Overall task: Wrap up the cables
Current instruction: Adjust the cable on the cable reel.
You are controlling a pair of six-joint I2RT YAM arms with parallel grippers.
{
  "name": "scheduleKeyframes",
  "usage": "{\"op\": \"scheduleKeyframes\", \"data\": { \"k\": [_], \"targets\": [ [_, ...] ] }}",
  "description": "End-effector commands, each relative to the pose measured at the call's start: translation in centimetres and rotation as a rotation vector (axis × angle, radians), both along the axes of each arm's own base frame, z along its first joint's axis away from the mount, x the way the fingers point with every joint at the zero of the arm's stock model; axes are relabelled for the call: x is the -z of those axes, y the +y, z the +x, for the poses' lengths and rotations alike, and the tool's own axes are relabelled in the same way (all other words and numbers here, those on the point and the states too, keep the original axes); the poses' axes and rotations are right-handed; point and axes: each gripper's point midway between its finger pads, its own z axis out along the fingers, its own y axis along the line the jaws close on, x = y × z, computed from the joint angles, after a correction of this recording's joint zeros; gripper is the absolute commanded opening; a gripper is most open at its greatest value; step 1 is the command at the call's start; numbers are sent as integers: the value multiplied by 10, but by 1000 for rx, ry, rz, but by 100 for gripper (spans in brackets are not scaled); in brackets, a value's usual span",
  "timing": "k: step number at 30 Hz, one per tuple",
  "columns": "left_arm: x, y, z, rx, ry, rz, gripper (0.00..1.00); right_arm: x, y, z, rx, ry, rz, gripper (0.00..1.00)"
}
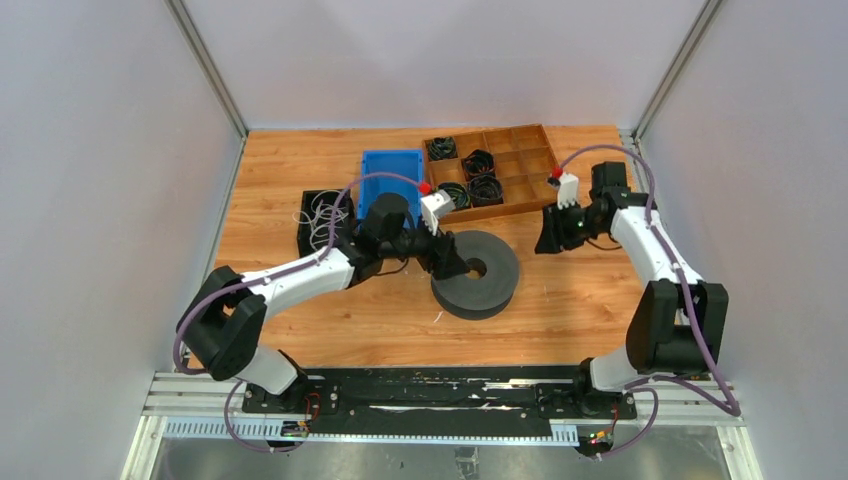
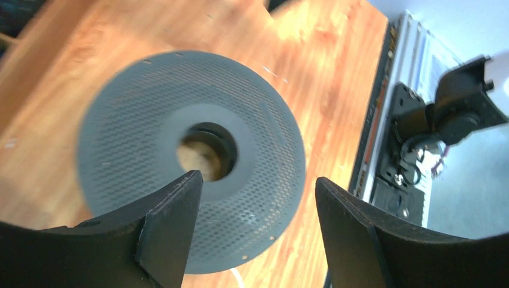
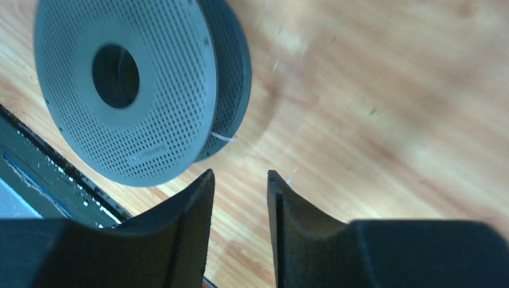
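Observation:
The cables [image 1: 320,214] lie as thin whitish loops in a black bin [image 1: 303,240] at the left. A grey perforated spool [image 1: 495,285] lies flat mid-table, also in the left wrist view [image 2: 138,132] and the right wrist view [image 3: 162,78]. A short white strand [image 3: 223,137] sticks out from its rim. My left gripper [image 1: 450,264] hovers over the spool's left edge, its jaws [image 2: 258,178] open and wide with nothing between them. My right gripper [image 1: 548,238] hangs to the right of the spool, open [image 3: 240,173] with a narrow empty gap over bare wood.
A blue bin [image 1: 392,170] stands behind the left gripper. A wooden compartment tray [image 1: 530,160] at the back holds several small black cable coils [image 1: 478,162]. White walls close in the table on three sides. A black rail [image 1: 440,395] runs along the near edge.

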Motion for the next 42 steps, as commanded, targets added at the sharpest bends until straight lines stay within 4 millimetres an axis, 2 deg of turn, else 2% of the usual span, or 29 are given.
{"op": "scheduleKeyframes", "data": {
  "k": [1,4,6,12,20,32,42],
  "targets": [
    [-9,23,30,-117,17,-42,74,39,-5,-27,73,119,25,34],
    [-6,35,45,-155,29,-39,74,60,3,-39,96,224,75,28],
    [-2,38,51,-158,32,-35,74,67,14,-44,101,287,152,24],
    [11,34,59,-158,65,-31,74,83,25,-38,129,357,230,16],
    [29,32,58,-188,76,-45,74,103,36,-37,130,457,276,14],
    [55,12,30,-135,38,29,73,102,50,-49,70,476,278,10],
    [77,10,24,-157,9,96,73,106,62,-56,21,516,298,9]
  ]
}}
